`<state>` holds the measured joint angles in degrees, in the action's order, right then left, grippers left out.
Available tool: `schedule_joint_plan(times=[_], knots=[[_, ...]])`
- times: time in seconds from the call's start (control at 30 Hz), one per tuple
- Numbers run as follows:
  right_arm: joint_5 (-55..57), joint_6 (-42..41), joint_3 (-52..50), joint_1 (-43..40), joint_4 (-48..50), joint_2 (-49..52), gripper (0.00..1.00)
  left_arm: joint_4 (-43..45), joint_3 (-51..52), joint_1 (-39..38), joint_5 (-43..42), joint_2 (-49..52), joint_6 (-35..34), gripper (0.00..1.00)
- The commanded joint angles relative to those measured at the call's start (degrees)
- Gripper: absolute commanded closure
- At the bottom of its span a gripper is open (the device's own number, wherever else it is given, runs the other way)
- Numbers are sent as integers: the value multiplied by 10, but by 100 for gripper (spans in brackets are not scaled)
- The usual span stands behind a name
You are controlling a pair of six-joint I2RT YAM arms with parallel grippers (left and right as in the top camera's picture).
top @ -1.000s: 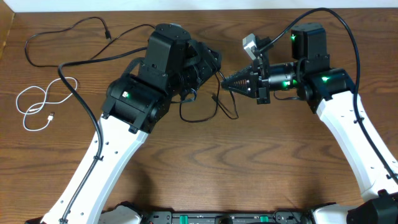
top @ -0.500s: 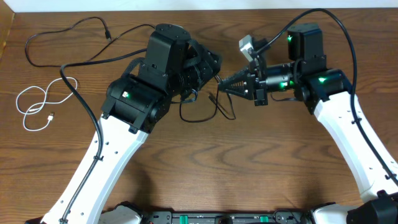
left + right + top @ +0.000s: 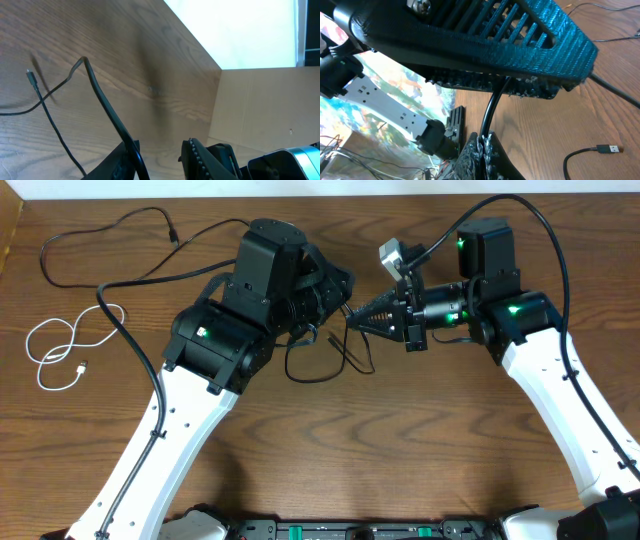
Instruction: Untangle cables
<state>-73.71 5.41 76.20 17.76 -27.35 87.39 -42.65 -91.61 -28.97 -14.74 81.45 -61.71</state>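
Observation:
A black cable loops on the wooden table below both grippers. My right gripper is shut on this black cable, which rises from its tips to the left gripper's fingers. My left gripper faces it closely. In the left wrist view its jaws stand apart, and the black cable runs between them against the left finger. A second black cable lies at the far left. The white cable lies coiled at the left edge.
A thick black arm wire arcs over the table's left part to the left arm. A cardboard panel stands at the table's left edge. A loose cable plug hangs to the right gripper's left.
My right gripper has moved left and a little toward the front with the black cable, closer to the left gripper. The left gripper's jaws have narrowed. The cable loop has shifted slightly.

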Motion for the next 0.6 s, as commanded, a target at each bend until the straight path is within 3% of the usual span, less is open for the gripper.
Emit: schedule_joint_plan(times=[0.0,0.33,0.57], knots=[[10,-9,-1,3,2,-9,99,-3,-3,2,-3,2,1,66],[48,-31,-1,3,6,-9,99,-3,-3,2,-2,2,1,66],[41,-31,-1,3,6,-9,99,-3,-3,2,-2,2,1,73]])
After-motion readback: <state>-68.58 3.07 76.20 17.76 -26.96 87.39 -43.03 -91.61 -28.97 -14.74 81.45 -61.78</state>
